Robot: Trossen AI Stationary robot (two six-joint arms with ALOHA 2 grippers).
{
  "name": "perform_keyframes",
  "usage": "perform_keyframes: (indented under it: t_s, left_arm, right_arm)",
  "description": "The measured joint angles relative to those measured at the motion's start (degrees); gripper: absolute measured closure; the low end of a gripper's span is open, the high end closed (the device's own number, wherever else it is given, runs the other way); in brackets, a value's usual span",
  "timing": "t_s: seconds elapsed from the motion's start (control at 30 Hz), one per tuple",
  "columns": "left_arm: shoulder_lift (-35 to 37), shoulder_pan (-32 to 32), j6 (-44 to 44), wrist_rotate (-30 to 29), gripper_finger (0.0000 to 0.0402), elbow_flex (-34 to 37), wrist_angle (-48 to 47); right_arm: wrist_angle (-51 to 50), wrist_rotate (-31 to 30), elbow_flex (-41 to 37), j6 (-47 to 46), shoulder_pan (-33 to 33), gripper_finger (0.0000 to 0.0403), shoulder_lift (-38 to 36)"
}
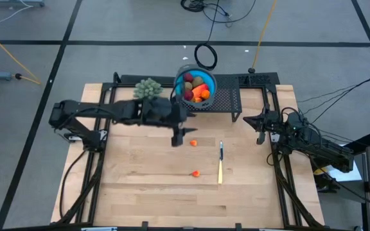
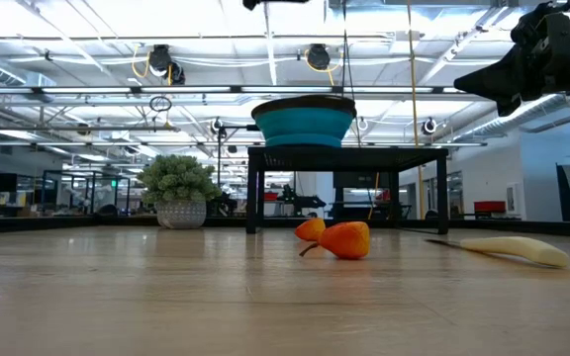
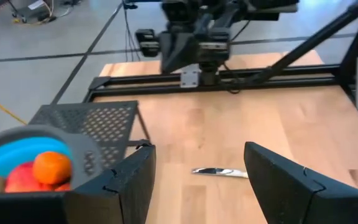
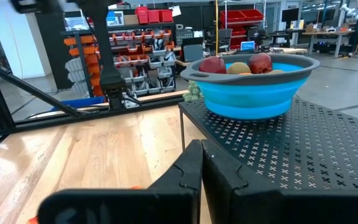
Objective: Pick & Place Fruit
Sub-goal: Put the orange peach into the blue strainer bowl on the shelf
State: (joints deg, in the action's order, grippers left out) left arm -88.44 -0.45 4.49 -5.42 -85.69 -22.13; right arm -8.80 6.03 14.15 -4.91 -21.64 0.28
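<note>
Fruit (image 1: 195, 86) fills bowl (image 1: 209, 82); left gripper (image 1: 178, 133) hovers open beside it

Pale wood-grain tabletop (image 1: 146, 186); blue bowl (image 1: 184, 78) with grey rim holds dark red and orange fruit (image 1: 196, 88). Black perforated stand (image 1: 227, 99). Two tiny orange fruits (image 1: 195, 173). Pale yellow-handled knife (image 1: 220, 168). Pale green plant (image 1: 148, 88).

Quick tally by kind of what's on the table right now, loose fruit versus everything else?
Loose orange fruit on the wood: 2
Blue bowl holding fruit: 1
Black mesh stand: 1
Knife: 1
Green ball plant: 1
Total: 6
</note>
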Motion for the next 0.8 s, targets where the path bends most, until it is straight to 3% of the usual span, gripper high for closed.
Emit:
perform_keyframes:
  t_s: [0.47,0.8]
  left_arm:
    - [-0.1,-9.8,-7.8,-10.5,0.0158,0.0,-0.1]
    - [-4.7,-12.9,-8.9,-11.3,0.0158,0.0,2.0]
  right_arm:
    - [0.0,0.0,0.0,1.5,0.0,0.0403,0.0]
    - [0.1,0.0,0.0,1.5,0.0,0.0403,0.0]
